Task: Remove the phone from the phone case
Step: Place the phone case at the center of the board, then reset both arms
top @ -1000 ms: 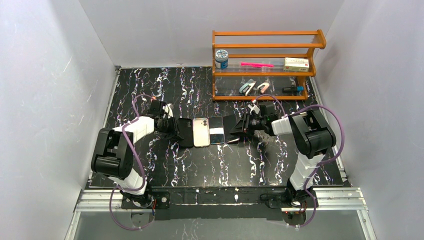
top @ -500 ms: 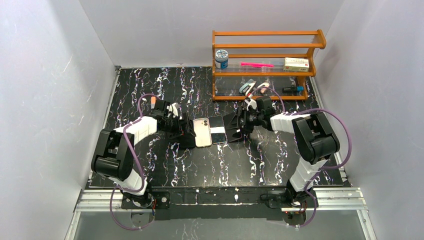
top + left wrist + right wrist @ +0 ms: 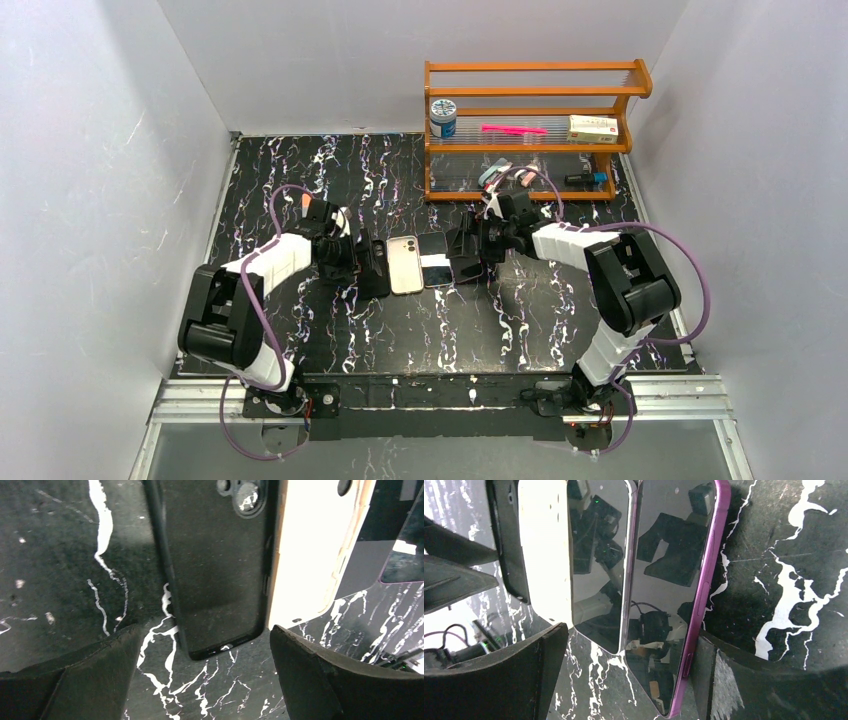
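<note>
A black phone case lies flat on the marbled table with its hollow side up and nothing in it; it also shows as the black phone case. My left gripper stands open at its near end, touching nothing. Right of it lies a cream phone case, hollow side up. A dark-screened phone comes after that, then a purple-edged phone. My right gripper is open around the purple-edged phone's end. Its right finger sits close against the purple edge.
A wooden shelf stands at the back right, holding a jar, a pink stick, a small box and staplers. White walls close the table on three sides. The arms' bases sit along the near edge.
Both grippers have opened. The right gripper let the purple-edged phone down flat and stayed over its end. The left gripper released the black case, which stays beside the cream phone case.
</note>
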Motion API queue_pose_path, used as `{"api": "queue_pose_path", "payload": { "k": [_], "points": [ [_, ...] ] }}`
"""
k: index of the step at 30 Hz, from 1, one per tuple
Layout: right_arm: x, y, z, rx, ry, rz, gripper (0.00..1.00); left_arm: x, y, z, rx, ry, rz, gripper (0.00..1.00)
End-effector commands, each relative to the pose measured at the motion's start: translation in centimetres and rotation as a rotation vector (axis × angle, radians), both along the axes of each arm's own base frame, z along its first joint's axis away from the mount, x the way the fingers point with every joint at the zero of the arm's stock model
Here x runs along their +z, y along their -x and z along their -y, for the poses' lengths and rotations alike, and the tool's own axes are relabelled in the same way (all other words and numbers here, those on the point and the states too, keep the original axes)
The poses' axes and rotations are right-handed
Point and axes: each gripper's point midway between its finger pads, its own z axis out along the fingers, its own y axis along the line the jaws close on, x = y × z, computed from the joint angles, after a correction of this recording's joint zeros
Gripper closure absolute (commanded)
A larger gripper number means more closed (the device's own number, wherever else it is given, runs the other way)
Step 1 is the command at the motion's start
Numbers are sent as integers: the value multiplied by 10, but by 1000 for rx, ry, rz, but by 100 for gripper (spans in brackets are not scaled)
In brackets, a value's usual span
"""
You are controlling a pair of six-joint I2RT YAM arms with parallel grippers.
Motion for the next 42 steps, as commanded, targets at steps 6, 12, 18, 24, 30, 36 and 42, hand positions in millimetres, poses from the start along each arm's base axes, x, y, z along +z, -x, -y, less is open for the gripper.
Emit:
{"api": "queue_pose_path", "payload": {
  "k": [6, 12, 18, 24, 30, 36, 42],
  "points": [
    [-47, 15, 54, -96, 411, -60, 4, 6, 13, -28, 13, -135, 12, 2],
    [-47, 17, 60, -100, 480, -62, 1, 34, 9, -33, 12, -145, 130, 2],
    [-17, 9, 49, -109, 406, 4, 1, 76, 7, -43, 45, -165, 281, 2],
    [62, -15, 74, -301, 388, 257, 1, 142, 11, -59, 137, -174, 503, 2],
    [155, -13, 135, -555, 432, 550, 1, 251, 32, -103, 346, -230, 811, 2],
    [244, 28, 180, -681, 345, 846, 1, 310, 59, -153, 529, -382, 907, 2],
    [287, 64, 218, -807, 296, 1005, 1, 325, 74, -159, 541, -388, 953, 2]
  ]
}}
